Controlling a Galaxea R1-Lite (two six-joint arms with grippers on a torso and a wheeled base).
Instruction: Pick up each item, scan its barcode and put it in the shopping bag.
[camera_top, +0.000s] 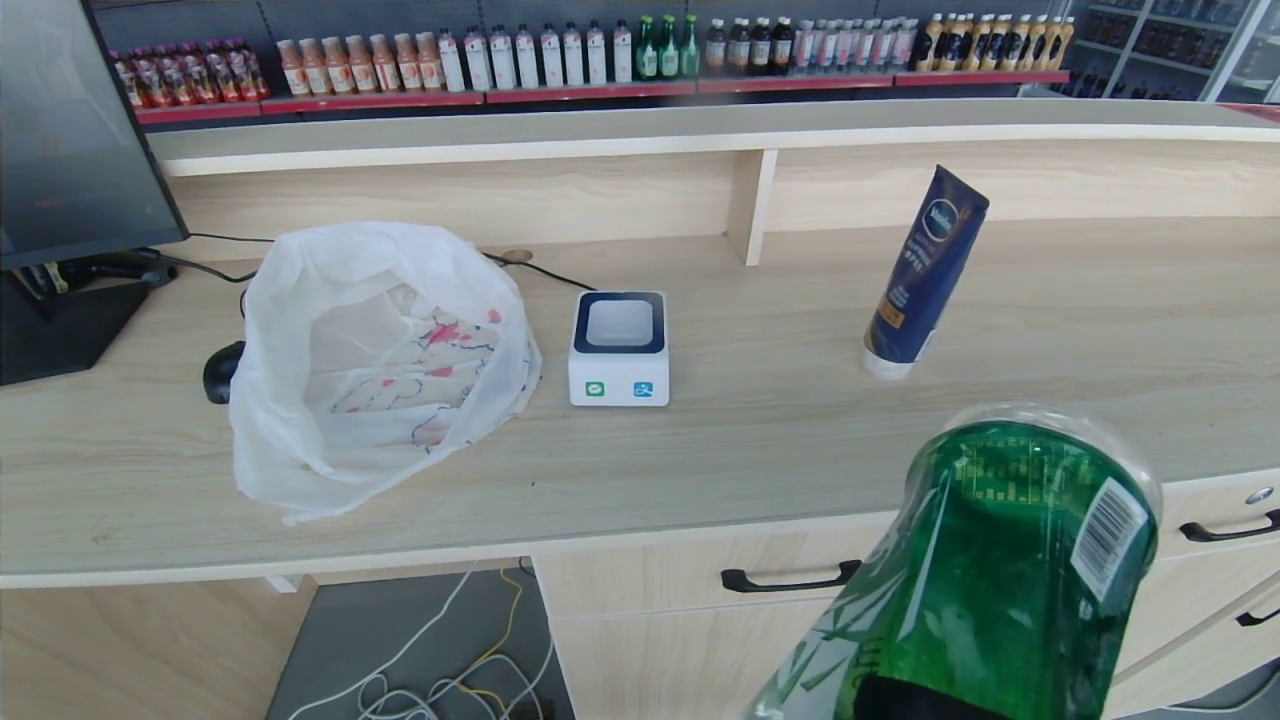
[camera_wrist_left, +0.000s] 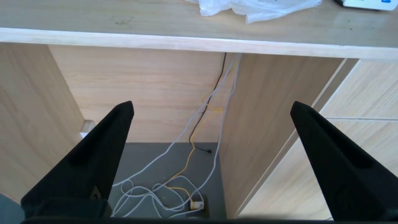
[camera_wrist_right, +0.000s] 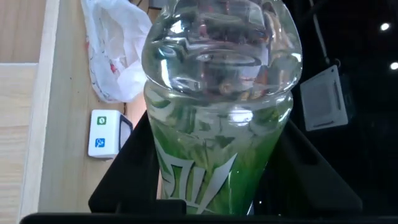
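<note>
The right gripper (camera_wrist_right: 221, 171) has its black jaws closed on a green plastic bottle with a clear rounded base (camera_wrist_right: 217, 118), one finger on each side of the body. The bottle is held up in front of the light wooden counter (camera_top: 760, 440), with the base pointing toward the counter. A white barcode label (camera_top: 1105, 535) on its side faces upward. The left gripper (camera_wrist_left: 211, 112) has its jaws wide apart with nothing between them. It hangs about level with the counter edge, above some loose white and yellow cables (camera_wrist_left: 161, 186) on the grey floor. On the counter, a thin white plastic shopping bag (camera_top: 370, 360) lies on the left with its mouth open. Just beside it on the right stands a small white scanner box with a dark blue frame on top (camera_top: 619, 347). Well apart, further right, a dark blue tube (camera_top: 922, 275) stands on its white cap, a little tilted. A black mouse (camera_top: 222, 372) lies against the left side of the bag.
</note>
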